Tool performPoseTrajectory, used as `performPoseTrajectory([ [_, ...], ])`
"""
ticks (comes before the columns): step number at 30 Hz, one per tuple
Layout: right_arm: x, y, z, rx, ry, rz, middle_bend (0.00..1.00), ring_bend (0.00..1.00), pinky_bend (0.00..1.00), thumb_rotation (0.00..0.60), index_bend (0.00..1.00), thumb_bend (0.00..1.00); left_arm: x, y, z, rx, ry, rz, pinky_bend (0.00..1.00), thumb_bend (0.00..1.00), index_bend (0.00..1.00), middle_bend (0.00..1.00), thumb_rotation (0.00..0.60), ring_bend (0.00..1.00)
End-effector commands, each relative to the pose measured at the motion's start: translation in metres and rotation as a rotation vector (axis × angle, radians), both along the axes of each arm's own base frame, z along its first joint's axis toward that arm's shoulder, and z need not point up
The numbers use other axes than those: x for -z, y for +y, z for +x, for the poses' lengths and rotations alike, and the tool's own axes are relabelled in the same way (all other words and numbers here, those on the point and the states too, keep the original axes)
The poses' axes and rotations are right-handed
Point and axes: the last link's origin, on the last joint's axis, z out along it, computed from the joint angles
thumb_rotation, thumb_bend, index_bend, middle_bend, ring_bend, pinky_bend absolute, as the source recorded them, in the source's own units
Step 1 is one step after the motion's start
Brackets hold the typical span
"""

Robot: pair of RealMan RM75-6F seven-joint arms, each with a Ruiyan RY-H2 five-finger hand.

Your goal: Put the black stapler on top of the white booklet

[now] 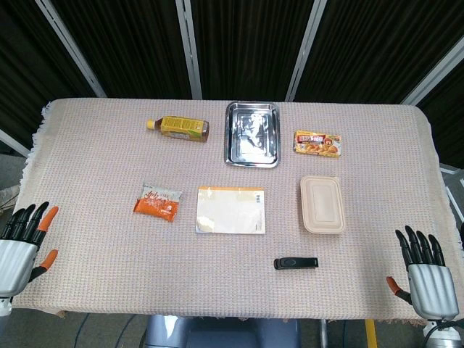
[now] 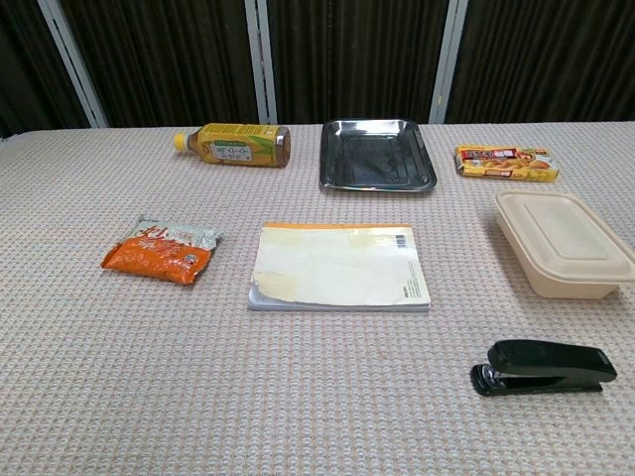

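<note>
The black stapler (image 1: 296, 263) (image 2: 543, 367) lies flat on the cloth near the front edge, right of centre. The white booklet (image 1: 230, 210) (image 2: 338, 267), with an orange strip along its far edge, lies in the middle of the table, up and to the left of the stapler. My left hand (image 1: 24, 239) hovers at the table's front left corner, fingers spread and holding nothing. At the front right corner is my right hand (image 1: 424, 274), fingers apart and empty, well right of the stapler. Neither hand shows in the chest view.
A beige lidded box (image 1: 322, 204) (image 2: 563, 241) stands right of the booklet, just behind the stapler. An orange snack packet (image 1: 156, 201) (image 2: 159, 250) lies to the left. At the back are a bottle (image 1: 178, 128) (image 2: 232, 145), a metal tray (image 1: 252, 155) (image 2: 377, 182) and a yellow food box (image 1: 317, 143) (image 2: 506, 162).
</note>
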Motion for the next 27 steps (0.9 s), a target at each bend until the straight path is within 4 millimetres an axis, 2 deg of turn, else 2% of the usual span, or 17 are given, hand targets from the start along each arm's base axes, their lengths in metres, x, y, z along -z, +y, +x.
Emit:
performPoseTrajectory([
  [1,0.0,0.0,0.0,0.0,-0.001,0.002,0.0,0.0,0.0,0.6,0.0,0.16,0.001,0.0,0.0,-0.004,0.001,-0.002,0.1,0.3,0.0,0.0,0.6,0.0],
  [8,0.016,-0.005,0.004,-0.026,-0.004,0.062,0.0,0.0,0.0,0.6,0.01,0.16,0.003,0.008,0.001,-0.016,-0.002,-0.009,0.1,0.3,0.0,0.0,0.6,0.0],
  [13,0.036,-0.01,0.011,-0.084,0.017,0.069,0.06,0.04,0.03,0.6,0.1,0.16,0.004,0.014,0.005,-0.001,-0.005,-0.012,0.1,0.3,0.0,0.0,0.6,0.0],
  [14,0.042,-0.01,0.013,-0.094,0.031,0.072,0.07,0.05,0.05,0.6,0.12,0.16,0.005,0.016,0.005,0.0,-0.004,-0.014,0.1,0.3,0.0,0.0,0.6,0.0],
  [16,0.055,-0.008,0.019,-0.105,0.053,0.098,0.13,0.12,0.17,0.6,0.17,0.18,0.006,0.022,0.006,-0.004,-0.001,-0.023,0.1,0.3,0.0,0.0,0.6,0.0],
  [18,0.065,-0.009,0.03,-0.118,0.005,0.098,0.19,0.22,0.27,0.6,0.22,0.21,0.006,0.029,0.005,-0.012,-0.004,-0.028,0.1,0.3,0.0,0.0,0.6,0.0],
  [21,0.084,-0.015,0.042,-0.14,-0.051,0.099,0.24,0.29,0.37,0.6,0.27,0.23,0.006,0.042,0.007,-0.012,-0.017,-0.046,0.1,0.3,0.0,0.0,0.6,0.0],
  [24,0.108,-0.017,0.047,-0.158,-0.06,0.134,0.27,0.32,0.41,0.6,0.3,0.25,0.006,0.055,0.01,0.001,-0.018,-0.049,0.1,0.31,0.0,0.0,0.6,0.0],
  [27,0.126,-0.022,0.052,-0.163,-0.072,0.168,0.28,0.33,0.43,0.6,0.3,0.26,0.012,0.059,0.008,-0.011,-0.001,-0.073,0.1,0.31,0.0,0.0,0.6,0.0],
])
